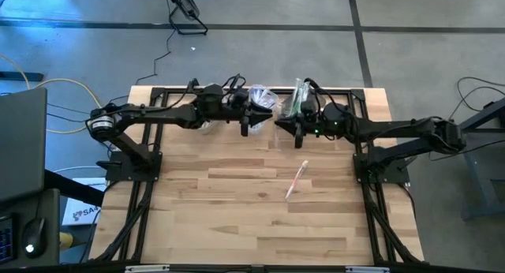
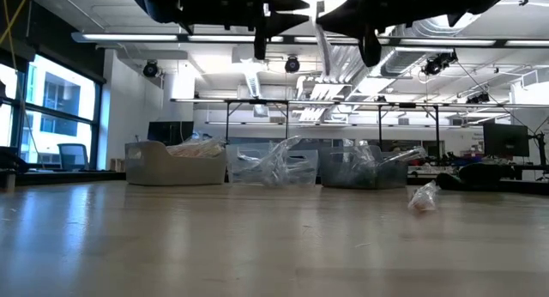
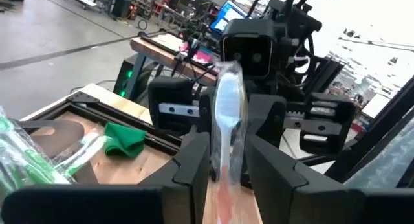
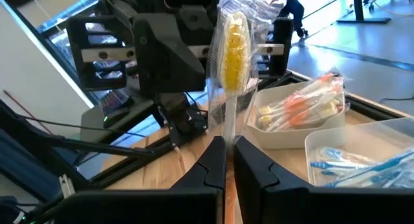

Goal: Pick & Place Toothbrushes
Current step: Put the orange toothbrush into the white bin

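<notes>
One wrapped toothbrush (image 1: 296, 180) with a reddish handle lies alone, slanted, on the bare worktop. A yellow-headed wrapped toothbrush (image 4: 231, 62) stands upright. Orange-handled toothbrushes (image 4: 301, 111) and blue-handled toothbrushes (image 4: 362, 166) lie heaped apart at the worktop's far edge.

The wooden table (image 1: 237, 218) has pale planks set in a black frame. One wrapped toothbrush (image 1: 296, 179) lies flat on it, right of the table's middle and well apart from everything else. Along the far edge stand three plastic bins (image 2: 176, 166) in a row, wrapped toothbrushes inside them. A small green object (image 3: 124, 138) lies on the wood near that edge.
</notes>
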Available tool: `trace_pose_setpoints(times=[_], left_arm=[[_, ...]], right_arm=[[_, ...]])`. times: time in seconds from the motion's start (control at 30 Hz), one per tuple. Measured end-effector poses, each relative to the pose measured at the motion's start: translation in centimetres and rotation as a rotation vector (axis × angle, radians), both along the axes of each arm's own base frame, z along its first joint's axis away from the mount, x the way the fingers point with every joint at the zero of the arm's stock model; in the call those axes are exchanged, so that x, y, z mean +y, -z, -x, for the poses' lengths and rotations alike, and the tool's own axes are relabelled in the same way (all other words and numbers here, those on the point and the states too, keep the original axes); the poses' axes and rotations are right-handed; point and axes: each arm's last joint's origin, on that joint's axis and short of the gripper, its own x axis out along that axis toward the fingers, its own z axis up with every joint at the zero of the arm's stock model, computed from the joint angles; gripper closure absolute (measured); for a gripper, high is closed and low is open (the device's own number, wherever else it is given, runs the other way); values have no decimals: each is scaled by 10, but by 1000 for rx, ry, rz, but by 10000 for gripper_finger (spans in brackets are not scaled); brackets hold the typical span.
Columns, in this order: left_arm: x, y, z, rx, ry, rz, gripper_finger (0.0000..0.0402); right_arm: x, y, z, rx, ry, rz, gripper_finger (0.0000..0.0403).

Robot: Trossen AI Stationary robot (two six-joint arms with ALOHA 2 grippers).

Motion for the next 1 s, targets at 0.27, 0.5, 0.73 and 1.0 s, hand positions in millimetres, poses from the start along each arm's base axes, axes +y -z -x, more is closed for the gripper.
trace_pose_setpoints(times=[0.27, 0.5, 0.73, 1.0], left_arm=[[-14, 4, -6, 13, 21, -18, 303], [-19, 13, -14, 29, 0, -14, 303], [-19, 13, -15, 21, -9, -15, 303], [-18, 12, -14, 21, -32, -14, 303]], right_arm=[[0, 1, -2, -5, 4, 9, 399], [0, 9, -8, 23, -6, -9, 399], [0, 8, -8, 13, -11, -6, 399], [0, 7, -9, 7, -31, -6, 399]])
